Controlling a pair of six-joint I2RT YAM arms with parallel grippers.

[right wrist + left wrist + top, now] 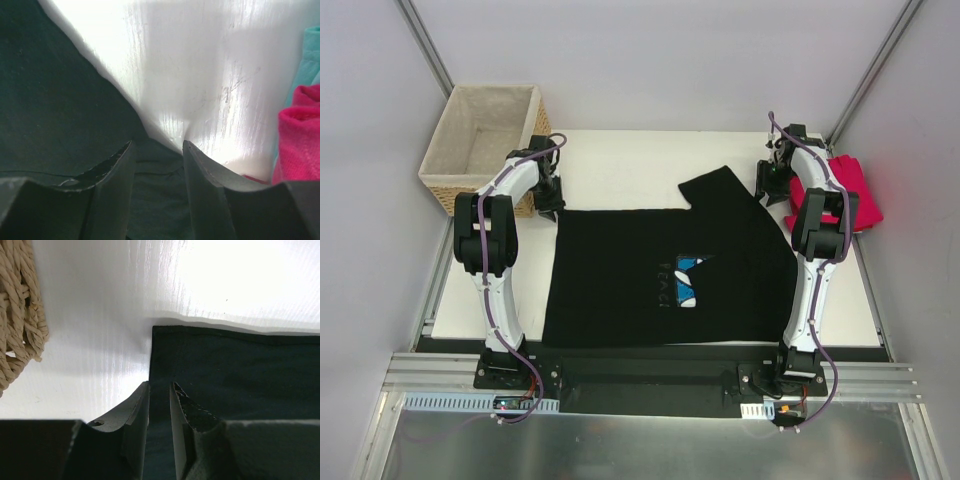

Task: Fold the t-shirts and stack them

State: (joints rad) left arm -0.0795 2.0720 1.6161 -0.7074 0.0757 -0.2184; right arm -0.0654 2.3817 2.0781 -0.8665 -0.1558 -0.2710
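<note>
Black shirt (650, 270) straddled by left hand (552, 203), right hand (767, 188)

Spread t-shirt (620, 280) lies on counter (620, 160). Left end effector (552, 205) sits at its far-left corner, right end effector (768, 190) at its far-right edge. Basket (445, 170) is just left of the left end effector. Folded t-shirt (855, 195) is just right of the right end effector.

The wicker basket (20, 315) stands close on my left gripper's (160, 388) left; bare table (225, 280) lies ahead. The pink shirt (300, 142) blocks just right of my right gripper (159, 145).
</note>
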